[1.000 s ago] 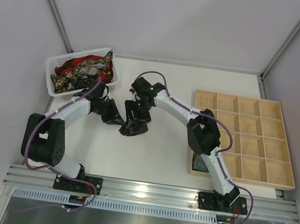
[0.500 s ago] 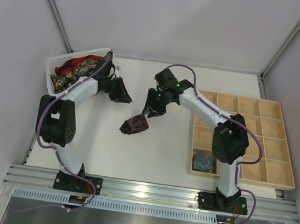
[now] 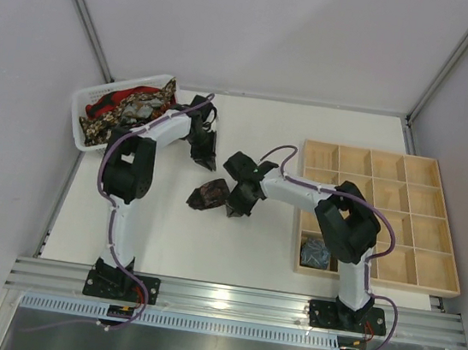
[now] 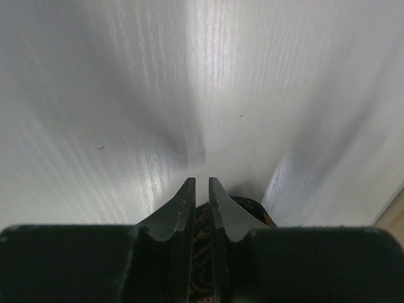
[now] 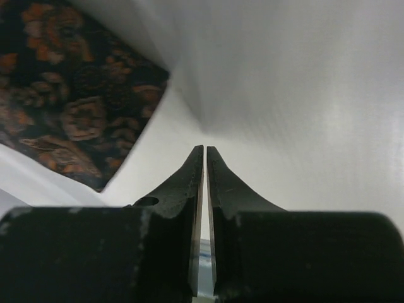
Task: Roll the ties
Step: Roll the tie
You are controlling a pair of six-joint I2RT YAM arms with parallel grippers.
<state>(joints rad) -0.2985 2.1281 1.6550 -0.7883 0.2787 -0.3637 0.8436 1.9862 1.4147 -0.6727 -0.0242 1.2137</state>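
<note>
A dark brown-maroon patterned tie [image 3: 210,195] lies bunched in a loose coil on the white table [image 3: 167,227]. My right gripper [image 3: 237,206] sits just right of it, shut with nothing between its fingers [image 5: 205,149]. The right wrist view has the tie's pointed end [image 5: 76,88] flat at upper left. My left gripper [image 3: 207,159] hangs a little beyond the tie. Its jaws [image 4: 202,180] stand a narrow slit apart with bare tips. Dark patterned fabric [image 4: 254,211] shows below them and through the slit. I cannot tell whether it is gripped or lies beneath. More ties [image 3: 130,110] fill a white basket [image 3: 78,124].
A wooden tray of square compartments [image 3: 384,214] stands at the right, with a rolled grey-blue tie [image 3: 316,253] in its near left cell. The right arm's elbow [image 3: 344,224] hangs over the tray. The basket sits at the table's far left corner.
The left gripper left the tie, swung toward the basket, and now hangs just beyond the tie. The right gripper lifted off, came down beside the tie and closed. The tie stayed put.
</note>
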